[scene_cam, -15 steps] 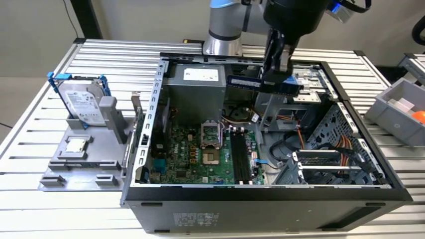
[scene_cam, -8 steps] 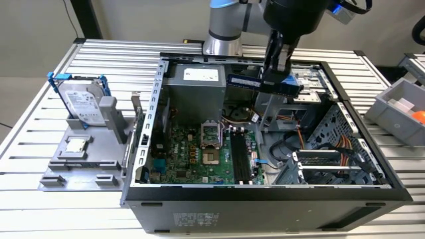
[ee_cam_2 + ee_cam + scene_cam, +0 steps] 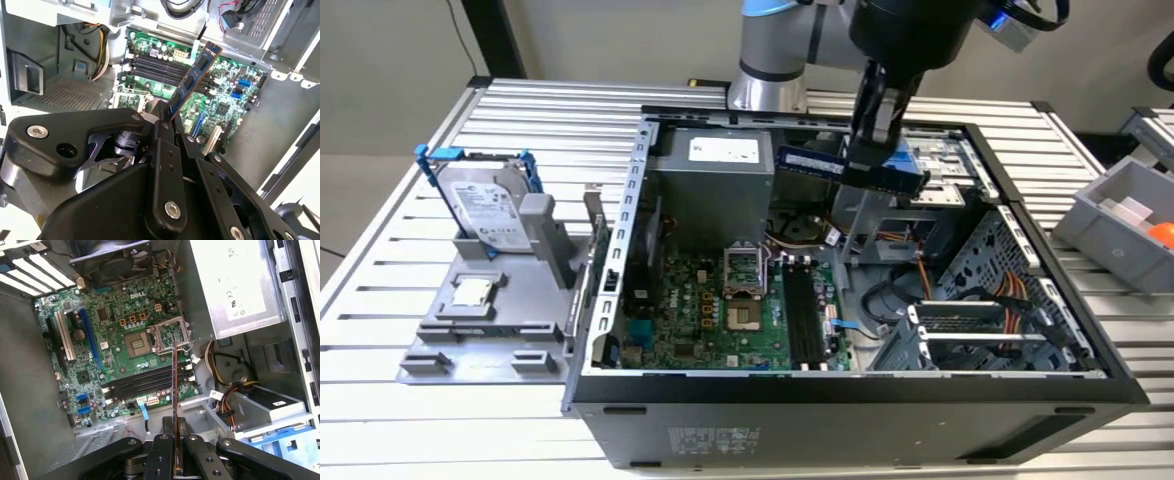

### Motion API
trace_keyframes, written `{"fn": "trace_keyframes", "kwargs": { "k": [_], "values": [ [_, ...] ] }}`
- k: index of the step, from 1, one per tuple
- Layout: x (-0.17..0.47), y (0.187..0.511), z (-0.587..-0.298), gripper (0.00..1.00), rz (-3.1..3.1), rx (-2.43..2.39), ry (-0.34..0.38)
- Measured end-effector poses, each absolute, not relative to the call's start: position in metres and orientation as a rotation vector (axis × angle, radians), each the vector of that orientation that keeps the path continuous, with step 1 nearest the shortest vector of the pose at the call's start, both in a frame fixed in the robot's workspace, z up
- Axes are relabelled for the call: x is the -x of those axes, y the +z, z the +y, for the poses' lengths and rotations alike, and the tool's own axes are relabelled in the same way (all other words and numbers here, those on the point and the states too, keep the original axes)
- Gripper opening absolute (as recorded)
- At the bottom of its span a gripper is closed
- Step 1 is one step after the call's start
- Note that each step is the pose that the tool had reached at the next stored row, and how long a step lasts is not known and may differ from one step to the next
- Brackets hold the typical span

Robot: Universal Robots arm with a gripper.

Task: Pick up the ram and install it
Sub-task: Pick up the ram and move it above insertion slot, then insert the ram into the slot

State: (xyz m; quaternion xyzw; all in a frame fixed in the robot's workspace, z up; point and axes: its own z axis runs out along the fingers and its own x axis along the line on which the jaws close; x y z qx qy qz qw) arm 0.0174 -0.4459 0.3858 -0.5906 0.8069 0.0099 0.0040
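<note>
Claw point(image 3: 169, 120) is pinched nearly closed around the middle of the ram point(image 3: 197, 75), a finger point(image 3: 164, 442) pressed flat on each side. The rest of the stick juts out free, touching nothing else.

Ram's position: held in the air over the open case point(image 3: 607, 300), above the motherboard point(image 3: 707, 320) and clear of the dark memory slots point(image 3: 807, 320), so not yet seated.

View differences:
- The exterior view has the claw point(image 3: 857, 160) high over the case's back half w/ the ram point(image 3: 811, 160) roughly level, near the PSU point(image 3: 714, 170).
- The second wrist view shows the stick's broad face: blue-green w/ a row of dark chips, angled over the slots point(image 3: 160, 62).
- The first wrist view shows the ram point(image 3: 174, 390) edge-on as a thin line btwn the claw point(image 3: 175, 437) fingers, crossing the slots point(image 3: 140, 382) and pointing toward the CPU socket point(image 3: 137, 342).

Containers:
- The case holds the motherboard, PSU, cable bundles and a drive cage.
- A grey fixture point(image 3: 494, 330), on the exterior view's left of the case, holds a hard drive point(image 3: 487, 205) upright in a blue frame and a small square chip point(image 3: 474, 290) lying flat.
- A grey bin point(image 3: 1121, 215), on the exterior view's right of the case, holds an orange item point(image 3: 1161, 235).
</note>
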Motion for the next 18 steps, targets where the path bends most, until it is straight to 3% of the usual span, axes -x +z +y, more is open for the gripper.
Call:
{"fn": "trace_keyframes", "kwargs": {
  "k": [18],
  "values": [
    [-0.0174, 0.3857, -0.4459, 0.00, 2.645, 1.678, 0.030]
  ]
}}
